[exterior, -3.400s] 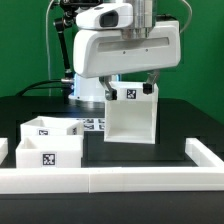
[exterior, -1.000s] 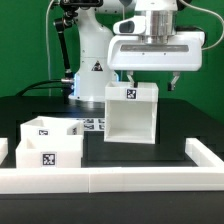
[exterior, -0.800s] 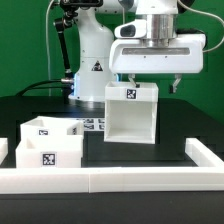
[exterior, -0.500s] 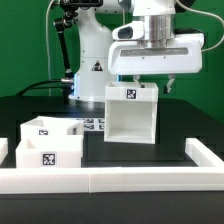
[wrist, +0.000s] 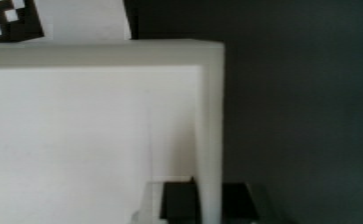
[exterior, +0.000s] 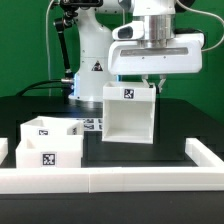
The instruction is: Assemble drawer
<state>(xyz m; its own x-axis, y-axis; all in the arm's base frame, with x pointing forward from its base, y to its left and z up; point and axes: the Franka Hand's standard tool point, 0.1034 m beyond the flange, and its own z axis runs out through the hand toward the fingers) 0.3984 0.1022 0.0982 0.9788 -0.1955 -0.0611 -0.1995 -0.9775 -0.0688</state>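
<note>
The drawer's large white housing (exterior: 130, 115) stands on the black table with its open front toward the camera and a tag on its top edge. My gripper (exterior: 153, 83) hangs straight above it, its fingers closed on the top of the wall on the exterior view's right. In the wrist view the two dark fingers (wrist: 178, 202) sit on either side of that thin white wall (wrist: 210, 120), so the gripper (wrist: 210, 203) is pinching it. Two small white trays (exterior: 42, 128) (exterior: 45, 155) with tags lie at the exterior view's left.
A long low white rail (exterior: 110, 178) runs along the table's front and turns up at both ends. The marker board (exterior: 92, 124) lies flat between the trays and the housing. The arm's base (exterior: 90, 60) stands behind.
The gripper came sideways to the housing's top. Its fingers were spread wide a second ago and have since closed on the housing's wall.
</note>
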